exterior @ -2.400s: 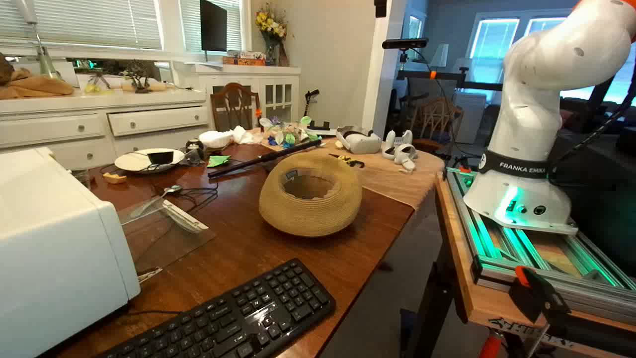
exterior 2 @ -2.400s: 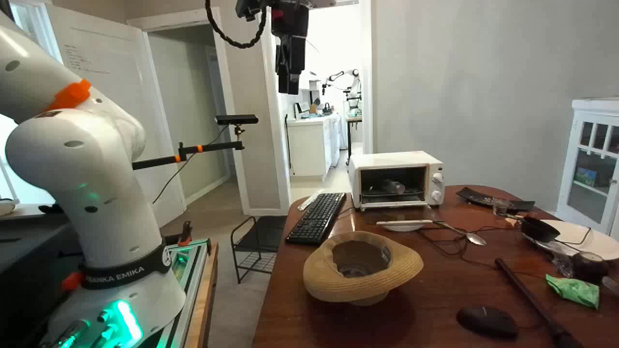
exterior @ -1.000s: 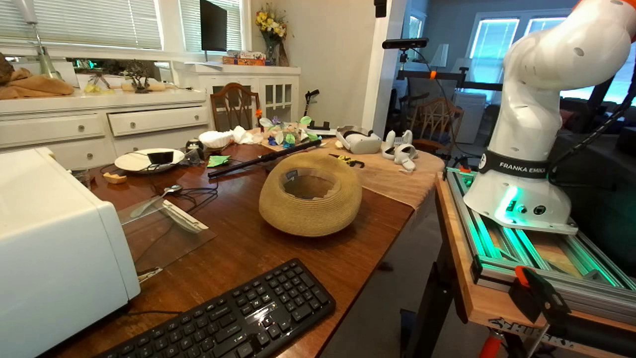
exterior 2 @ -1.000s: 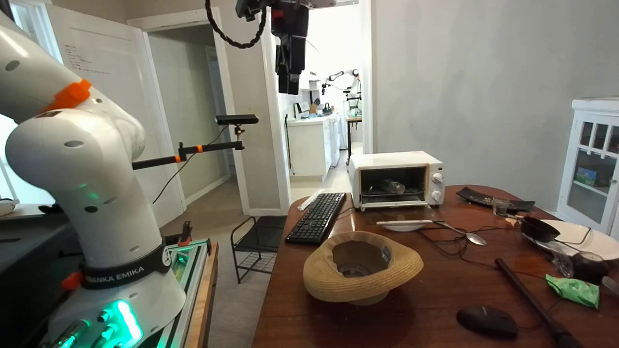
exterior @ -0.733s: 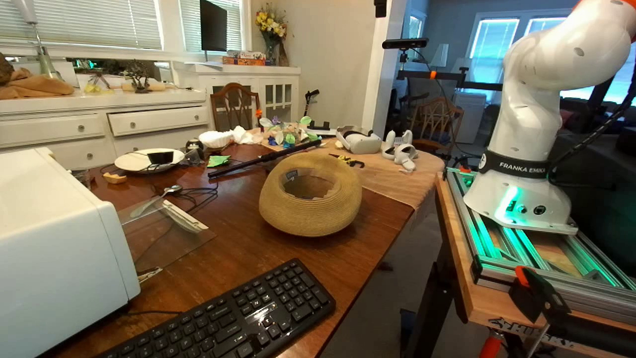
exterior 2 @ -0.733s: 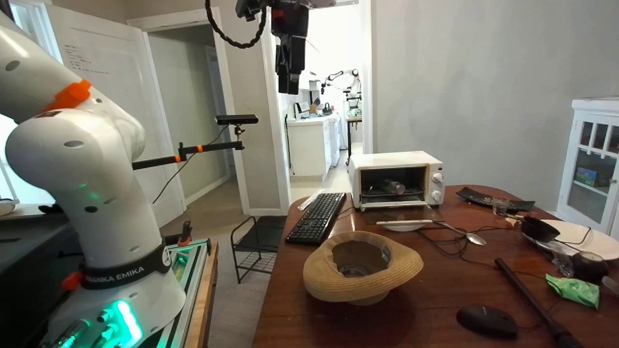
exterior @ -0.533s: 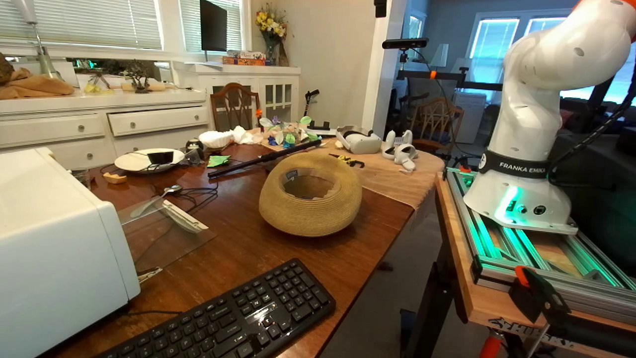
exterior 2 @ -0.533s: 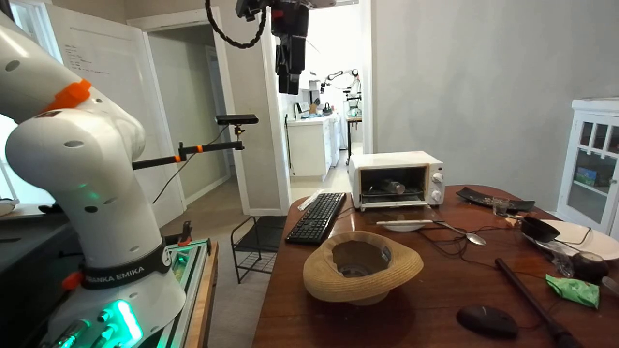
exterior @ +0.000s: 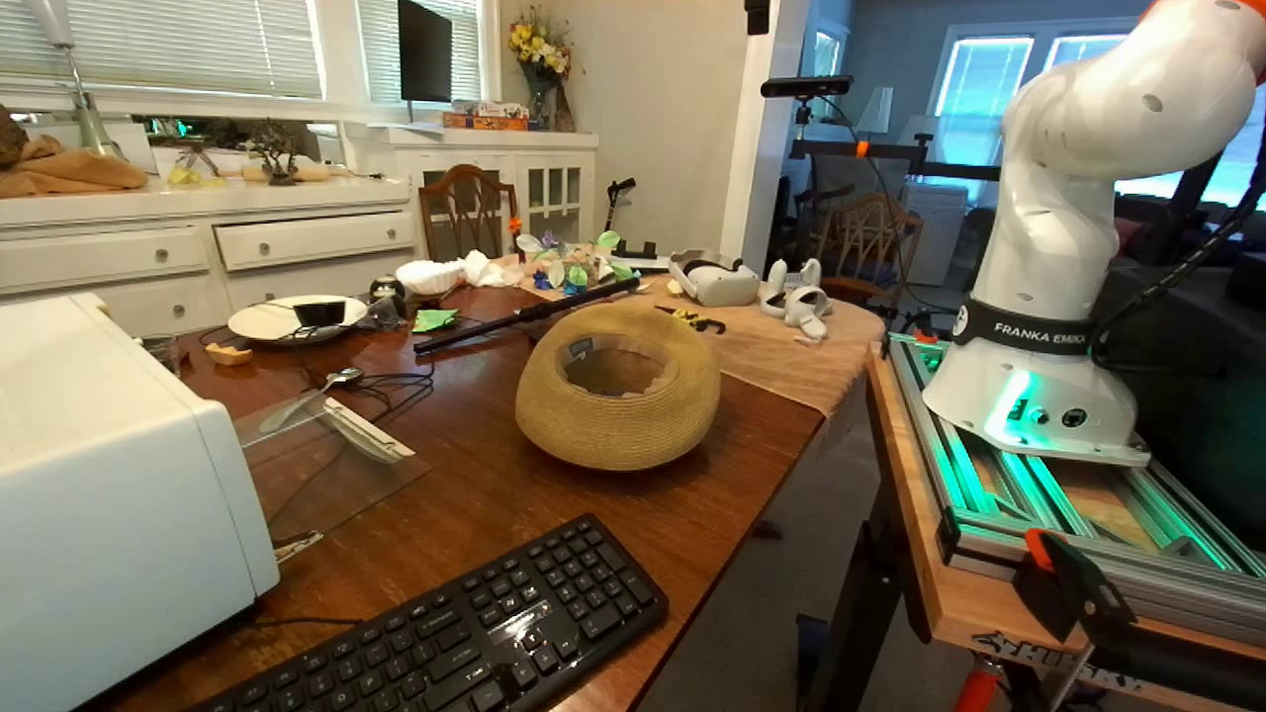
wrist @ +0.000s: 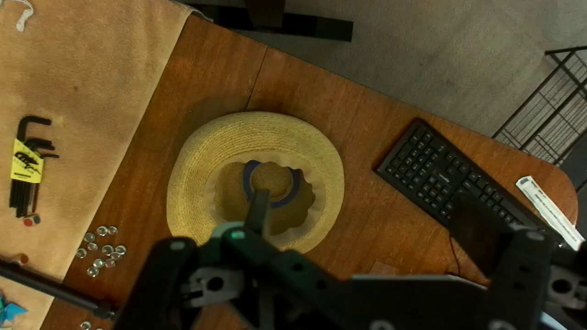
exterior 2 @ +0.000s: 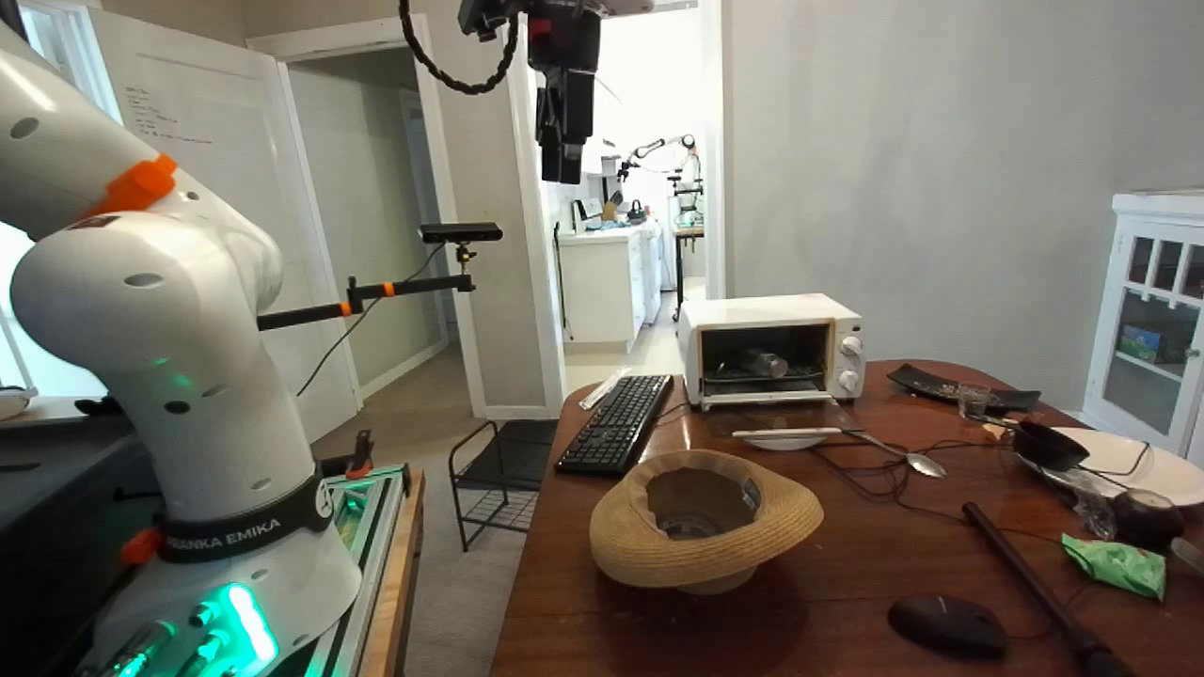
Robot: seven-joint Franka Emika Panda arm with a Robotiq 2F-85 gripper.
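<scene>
My gripper [exterior 2: 562, 167], fingers [wrist: 258, 211] wide apart, hangs above the table [exterior 2: 856, 564].
In an exterior view, the upturned woven hat [exterior 2: 701, 550] sits near the middle, the keyboard [exterior 2: 616, 425] beyond it, the mouse [exterior 2: 948, 625] near right.

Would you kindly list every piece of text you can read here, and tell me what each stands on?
"FRANKA EMIKA": black band around the robot arm.
"HUSKY", partly covered: edge of the wooden bench.
Too small or blurred to read: keyboard keys, hat label, door handwriting, yellow hex-key holder, white strip.
</scene>
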